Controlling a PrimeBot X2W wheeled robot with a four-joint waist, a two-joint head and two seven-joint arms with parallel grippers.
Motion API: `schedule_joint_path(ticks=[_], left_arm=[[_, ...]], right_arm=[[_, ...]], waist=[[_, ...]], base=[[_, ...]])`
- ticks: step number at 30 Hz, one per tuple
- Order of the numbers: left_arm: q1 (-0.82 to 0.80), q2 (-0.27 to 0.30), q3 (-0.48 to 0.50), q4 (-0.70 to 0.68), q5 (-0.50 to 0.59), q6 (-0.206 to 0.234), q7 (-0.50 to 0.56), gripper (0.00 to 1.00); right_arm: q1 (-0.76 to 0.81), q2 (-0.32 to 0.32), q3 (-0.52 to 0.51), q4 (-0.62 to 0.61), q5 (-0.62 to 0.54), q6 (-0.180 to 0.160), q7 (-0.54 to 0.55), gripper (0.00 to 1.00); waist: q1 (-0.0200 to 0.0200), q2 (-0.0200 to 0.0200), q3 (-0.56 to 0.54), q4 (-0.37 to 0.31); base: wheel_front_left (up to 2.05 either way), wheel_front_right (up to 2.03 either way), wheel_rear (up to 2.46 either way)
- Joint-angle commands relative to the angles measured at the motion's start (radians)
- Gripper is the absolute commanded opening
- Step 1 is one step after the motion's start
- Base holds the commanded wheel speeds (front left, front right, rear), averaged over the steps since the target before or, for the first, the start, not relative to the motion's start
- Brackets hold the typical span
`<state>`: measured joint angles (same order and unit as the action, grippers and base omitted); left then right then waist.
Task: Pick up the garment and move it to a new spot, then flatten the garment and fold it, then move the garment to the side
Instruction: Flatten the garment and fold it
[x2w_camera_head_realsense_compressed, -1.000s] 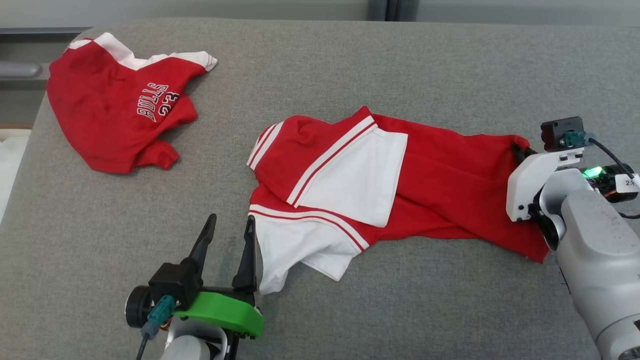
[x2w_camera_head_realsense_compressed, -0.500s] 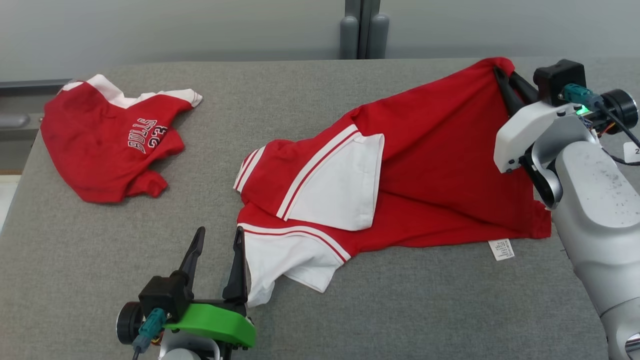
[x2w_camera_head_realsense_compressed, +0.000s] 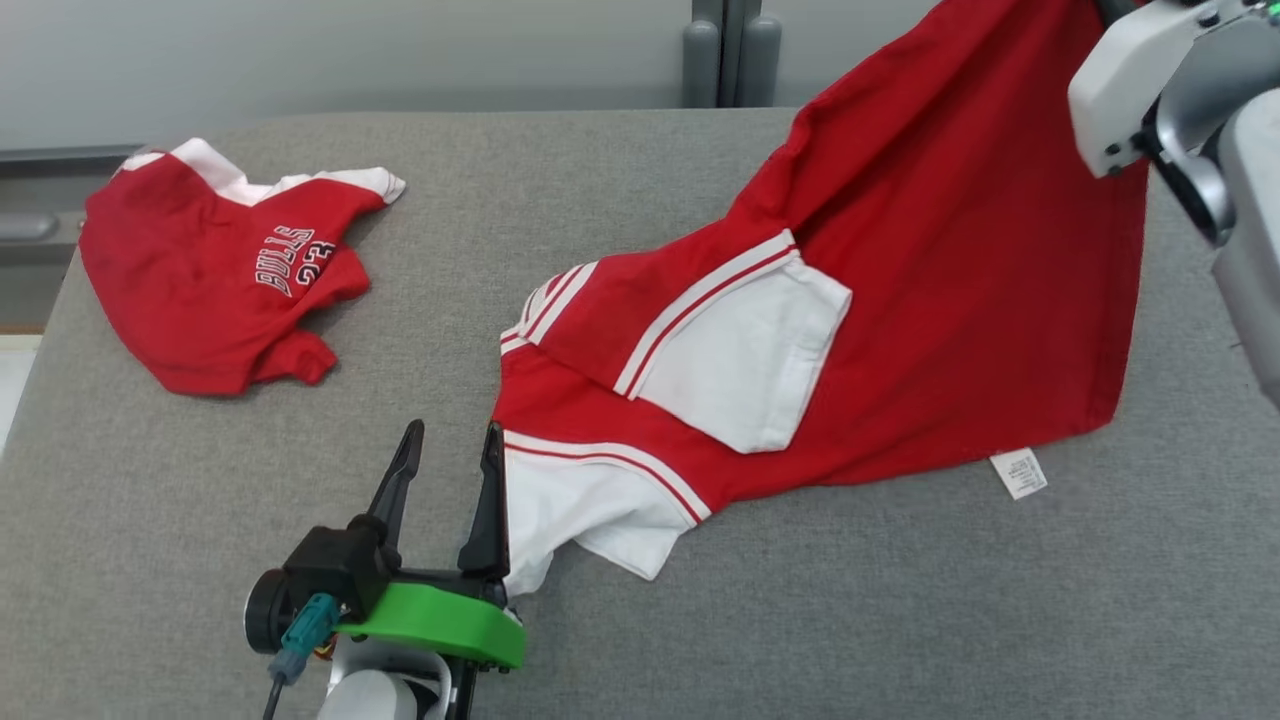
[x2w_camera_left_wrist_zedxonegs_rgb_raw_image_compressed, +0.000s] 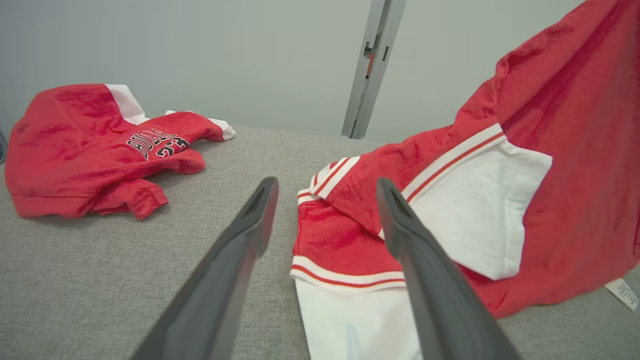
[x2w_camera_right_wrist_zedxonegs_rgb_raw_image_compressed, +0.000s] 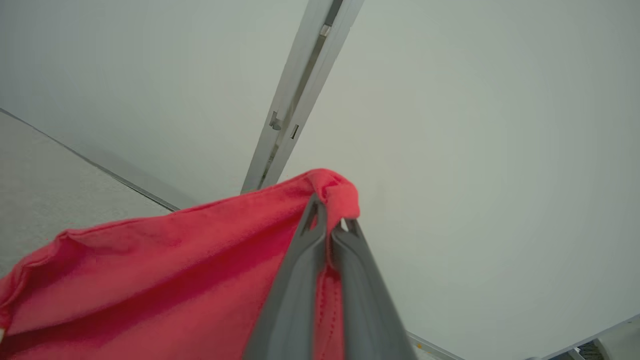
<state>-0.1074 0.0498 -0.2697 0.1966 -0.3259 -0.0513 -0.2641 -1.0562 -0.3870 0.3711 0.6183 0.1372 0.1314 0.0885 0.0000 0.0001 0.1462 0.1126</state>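
Left arm low at near left, left gripper (x2w_camera_head_realsense_compressed: 454, 428) just above the grey table (x2w_camera_head_realsense_compressed: 800, 620), fingers pointing far, jaws wide apart, nothing between them. Its right finger sits just beside the white sleeve edge of the garment (x2w_camera_head_realsense_compressed: 930, 250); contact can't be confirmed. The garment's near-left end, sleeves and striped trim, lies on the table at centre, with a white care label (x2w_camera_head_realsense_compressed: 1019, 472) at its near-right hem. The red body slopes up off the table to the far right. Right arm held high at far right, right gripper (x2w_camera_right_wrist_zedxonegs_rgb_raw_image_compressed: 332, 220) clamped tight on a bunched red corner. A crumpled red Bulls shirt (x2w_camera_head_realsense_compressed: 200, 290) lies far left.
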Motion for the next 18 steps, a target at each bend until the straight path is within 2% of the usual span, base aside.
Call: schedule_joint_path(ticks=[1, 8, 9, 10, 11, 18], left_arm=[[-0.021, 0.001, -0.007, -0.005, -0.012, 0.004, 0.000, 1.00], [-0.069, 0.001, -0.045, -0.016, -0.026, 0.002, 0.000, 1.00], [-0.076, 0.001, -0.051, -0.017, -0.027, 0.003, 0.000, 1.00], [-0.081, 0.001, -0.055, -0.019, -0.030, 0.005, 0.000, 1.00], [-0.087, 0.001, -0.063, -0.020, -0.034, 0.007, 0.000, 1.00], [-0.095, 0.001, -0.083, -0.015, -0.044, 0.014, 0.000, 1.00]], right_arm=[[-0.039, -0.017, 0.008, 0.025, -0.011, -0.001, -0.004, 0.00], [-0.169, -0.056, -0.010, 0.196, -0.047, -0.001, -0.032, 0.00], [-0.181, -0.056, -0.021, 0.227, -0.063, -0.001, -0.043, 0.20], [-0.190, -0.057, -0.035, 0.251, -0.077, -0.001, -0.059, 0.82], [-0.199, -0.053, -0.055, 0.276, -0.093, -0.001, -0.083, 1.00], [-0.169, 0.011, -0.114, 0.406, -0.158, -0.001, -0.209, 1.00]], waist=[[0.0000, -0.0001, 0.063, 0.065], [0.0000, -0.0001, 0.132, 0.133], [0.0000, -0.0001, 0.141, 0.140], [0.0000, -0.0001, 0.146, 0.145], [0.0000, -0.0001, 0.153, 0.150], [0.0000, -0.0001, 0.152, 0.138]], base=[[0.00, 0.00, 0.00], [0.00, 0.00, 0.00], [0.00, 0.00, 0.00], [0.00, 0.00, 0.00], [0.00, 0.00, 0.00], [0.00, 0.00, 0.00]])
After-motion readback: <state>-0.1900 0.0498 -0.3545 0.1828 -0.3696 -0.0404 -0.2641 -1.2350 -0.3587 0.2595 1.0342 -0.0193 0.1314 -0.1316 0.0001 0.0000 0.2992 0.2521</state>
